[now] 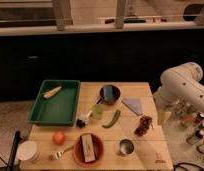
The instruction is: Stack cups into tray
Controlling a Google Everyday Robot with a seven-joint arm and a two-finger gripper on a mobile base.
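Observation:
The dark green tray (55, 102) lies at the table's back left, with a yellow corn cob (52, 91) in its far corner. The pale green plastic cup (98, 110) stands upright mid-table, just right of the tray. The shiny steel cup (126, 147) stands upright near the front edge, right of the red-orange bowl (88, 149). My white arm (182, 87) reaches in from the right. The gripper (164, 116) hangs by the table's right edge, apart from both cups and holding neither.
A dark bowl (110, 94) with a sponge in it stands behind the green cup. A green pepper (112, 119), dark grapes (143, 125), a grey cloth (133, 105), a brush (84, 120), an orange fruit (58, 137) and a white container (27, 150) also lie on the table.

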